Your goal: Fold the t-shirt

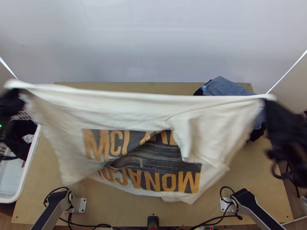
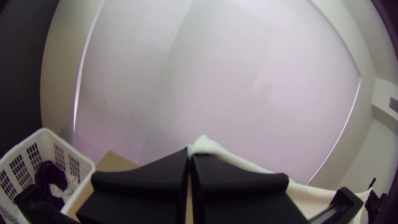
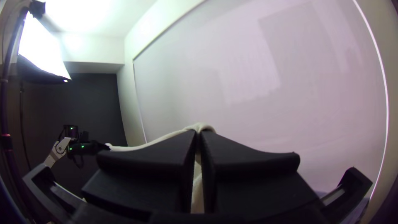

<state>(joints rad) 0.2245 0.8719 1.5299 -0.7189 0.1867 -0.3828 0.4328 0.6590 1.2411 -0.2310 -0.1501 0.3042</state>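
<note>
I have the shirt (image 1: 103, 103) strung between my two claws across the middle of the frame in the top view, high edge pulled nearly straight, the rest hanging loose in front of the bench (image 1: 264, 184). It is off-white, with dark panels and orange lettering low in the middle, and a flap drops down right of centre. The lower part droops in uneven folds; I can't tell whether its bottom edge touches the bench.

At the far left of that view, my left claw (image 1: 17, 92) is clamped on one upper end of the shirt, its fingers pressed together on the cloth. At the right, my right claw (image 1: 269, 100) grips the other upper end, just as tightly closed.

The basket (image 1: 8, 174) sits at the left edge of the frame, just beside the bench. It is white with slotted walls, and I see dark clothes (image 1: 18, 136) in it with a pale cloth (image 1: 28, 138) among them. They lie bunched in its upper part, while the white bottom shows bare in the lower part.

Upper right, a blue-grey cloth (image 1: 226, 86) lies heaped on the bench with darker fabric beside it, partly hidden behind the shirt.
</note>
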